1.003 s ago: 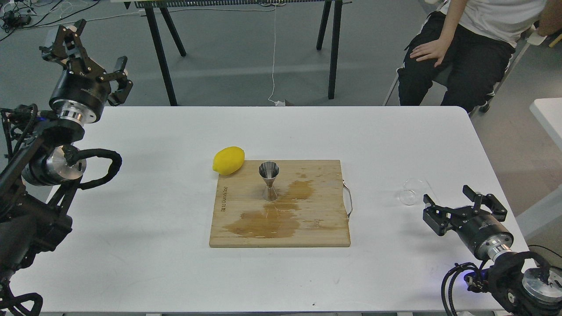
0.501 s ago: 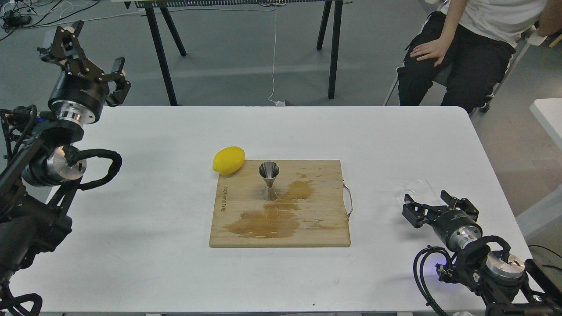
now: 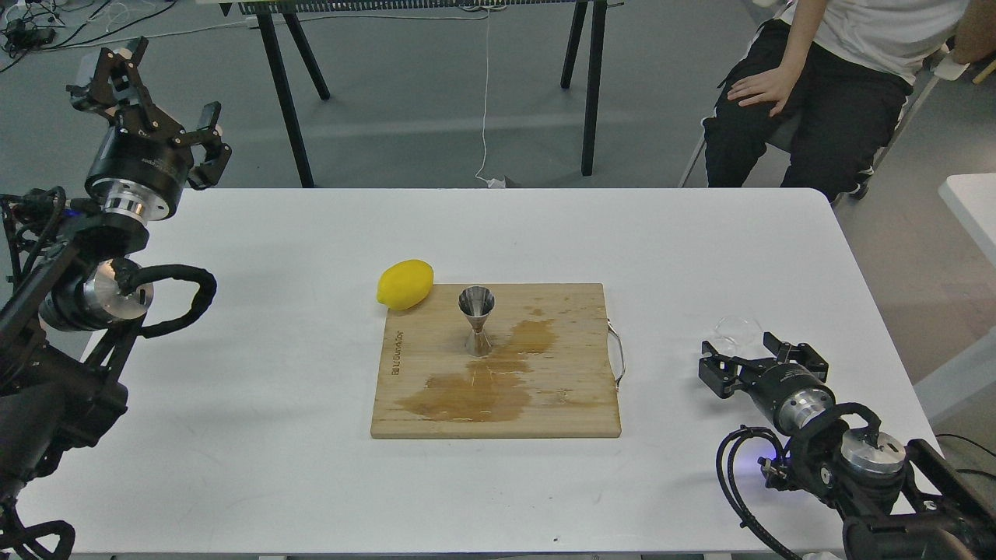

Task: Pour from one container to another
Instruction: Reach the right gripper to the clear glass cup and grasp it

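Observation:
The clear glass cup (image 3: 736,330) stands on the white table (image 3: 272,373) at the right, its near side partly covered by my right gripper (image 3: 753,355). That gripper is open and low over the table, its fingers spread on either side just in front of the cup, holding nothing. The steel jigger (image 3: 476,320) stands upright on the wooden cutting board (image 3: 580,311) at the table's middle. My left gripper (image 3: 152,103) is open and empty, raised over the far left corner, far from both.
A yellow lemon (image 3: 405,284) lies at the board's far left corner. A wet brown stain (image 3: 475,393) spreads over the board in front of the jigger. A seated person (image 3: 817,85) is beyond the table's far right edge.
My right arm has swung left and forward, bringing its open gripper up against the near side of the glass cup. The left gripper has drawn back only slightly.

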Available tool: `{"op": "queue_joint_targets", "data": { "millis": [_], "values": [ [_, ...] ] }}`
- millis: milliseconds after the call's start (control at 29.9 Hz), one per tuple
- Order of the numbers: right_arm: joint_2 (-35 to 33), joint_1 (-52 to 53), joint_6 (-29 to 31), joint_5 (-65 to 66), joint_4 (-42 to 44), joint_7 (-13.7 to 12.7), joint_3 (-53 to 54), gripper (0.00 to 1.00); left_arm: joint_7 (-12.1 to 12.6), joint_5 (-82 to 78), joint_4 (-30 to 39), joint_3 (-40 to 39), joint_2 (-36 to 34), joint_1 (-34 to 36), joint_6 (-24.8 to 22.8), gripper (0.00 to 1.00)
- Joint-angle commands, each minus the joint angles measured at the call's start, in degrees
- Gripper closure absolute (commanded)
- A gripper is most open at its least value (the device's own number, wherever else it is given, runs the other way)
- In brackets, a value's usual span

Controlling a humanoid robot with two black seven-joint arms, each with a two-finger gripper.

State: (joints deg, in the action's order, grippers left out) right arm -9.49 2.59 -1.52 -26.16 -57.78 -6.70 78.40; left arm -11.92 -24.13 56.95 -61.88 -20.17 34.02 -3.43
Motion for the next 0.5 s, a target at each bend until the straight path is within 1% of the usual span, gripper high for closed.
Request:
{"op": "queue_joint_targets", "data": {
  "millis": [0,134,468],
  "values": [
    [0.79,0.31,0.12,-0.03,0.74,-0.24,0.0,0.17,0.05,-0.04,0.0,-0.08,-0.22,0.0,0.0,0.0],
    [1.14,0.66,0.2,-0.03,1.71,-0.41,-0.09,0.23,0.05,0.05,0.0,-0.08,-0.31,0.0,0.0,0.0],
    [1.23,0.75,0.82,-0.03,2.15,-0.59,-0.09,0.57,0.05,-0.04,0.0,-0.08,-0.49,0.0,0.0,0.0]
  ]
}}
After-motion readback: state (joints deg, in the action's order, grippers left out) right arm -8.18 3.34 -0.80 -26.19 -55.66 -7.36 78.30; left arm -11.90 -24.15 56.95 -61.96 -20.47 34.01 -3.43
